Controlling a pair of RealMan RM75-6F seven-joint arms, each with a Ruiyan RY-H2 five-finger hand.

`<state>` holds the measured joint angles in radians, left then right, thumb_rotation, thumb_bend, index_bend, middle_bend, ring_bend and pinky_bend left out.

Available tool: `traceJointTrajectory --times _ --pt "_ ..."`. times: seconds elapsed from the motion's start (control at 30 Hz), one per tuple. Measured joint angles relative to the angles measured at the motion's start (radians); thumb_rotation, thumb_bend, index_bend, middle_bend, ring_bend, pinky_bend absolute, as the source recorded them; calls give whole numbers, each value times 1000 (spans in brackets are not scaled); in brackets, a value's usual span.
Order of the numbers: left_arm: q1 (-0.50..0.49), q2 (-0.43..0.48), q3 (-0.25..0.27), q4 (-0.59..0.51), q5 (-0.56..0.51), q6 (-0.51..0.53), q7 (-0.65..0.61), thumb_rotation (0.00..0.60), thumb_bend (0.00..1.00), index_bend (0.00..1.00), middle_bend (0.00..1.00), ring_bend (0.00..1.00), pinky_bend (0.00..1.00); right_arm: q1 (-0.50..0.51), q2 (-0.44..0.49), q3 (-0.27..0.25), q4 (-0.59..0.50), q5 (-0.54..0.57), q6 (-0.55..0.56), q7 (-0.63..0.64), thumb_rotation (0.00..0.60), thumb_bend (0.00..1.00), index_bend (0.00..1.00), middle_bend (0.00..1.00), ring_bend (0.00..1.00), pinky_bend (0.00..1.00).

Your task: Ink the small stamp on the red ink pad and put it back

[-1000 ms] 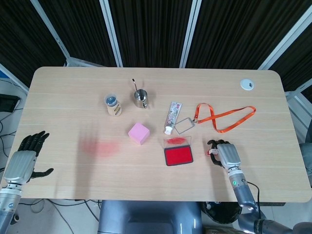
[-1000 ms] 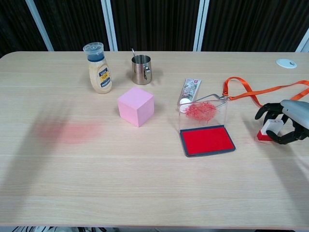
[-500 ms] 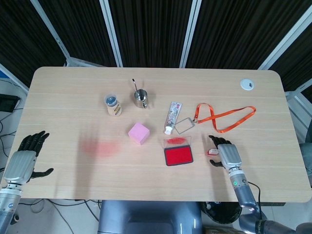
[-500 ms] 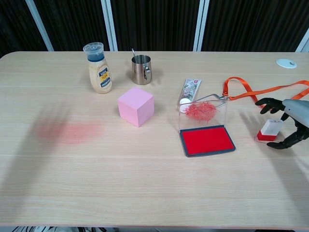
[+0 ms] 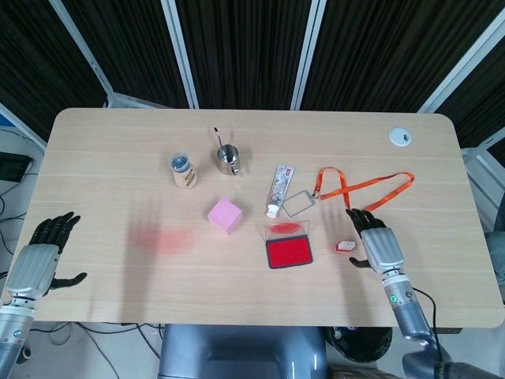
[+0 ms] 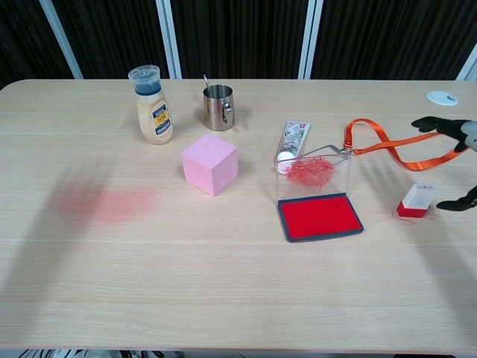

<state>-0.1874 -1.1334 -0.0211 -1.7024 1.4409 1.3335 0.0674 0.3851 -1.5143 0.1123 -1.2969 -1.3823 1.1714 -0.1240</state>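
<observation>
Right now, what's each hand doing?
Left hand: open, holding nothing.
Right hand: open, beside the small stamp, not touching.

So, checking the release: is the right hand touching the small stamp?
Apart. The chest view shows bare table between the small stamp and the right hand.

In the chest view the right hand (image 6: 456,164) is cut off by the picture's edge, only fingers (image 6: 431,123) showing; the bottle (image 5: 184,170) label's print is unreadable.
</observation>
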Motion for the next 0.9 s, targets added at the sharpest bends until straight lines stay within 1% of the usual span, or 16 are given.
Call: traceJointTrajectory --times 0.13,0.3,0.47,0.6,0.77,0.9 --pt "2 0 3 3 8 5 5 600 22 0 0 0 0 -23 107 -10 -109 -16 38 -51 600 164 4 63 59 238" --pt "3 1 4 6 7 8 23 600 22 0 0 0 0 -82 240 -39 -227 -60 133 -88 600 103 0 0 1 203" --pt "5 -3 2 11 5 15 48 600 22 0 0 0 0 -151 313 -85 -283 -82 195 -112 600 90 0 0 0 200" --pt "5 -7 -2 16 -5 17 66 600 22 0 0 0 0 -184 343 -103 -314 -105 246 -121 600 89 0 0 0 200" --pt "6 -16 -9 24 -9 27 77 600 22 0 0 0 0 -226 351 -112 -314 -149 338 -90 600 89 0 0 0 200" --pt "7 -20 -12 27 -7 35 77 600 22 0 0 0 0 -235 339 -104 -290 -143 339 -47 600 90 0 0 0 200"
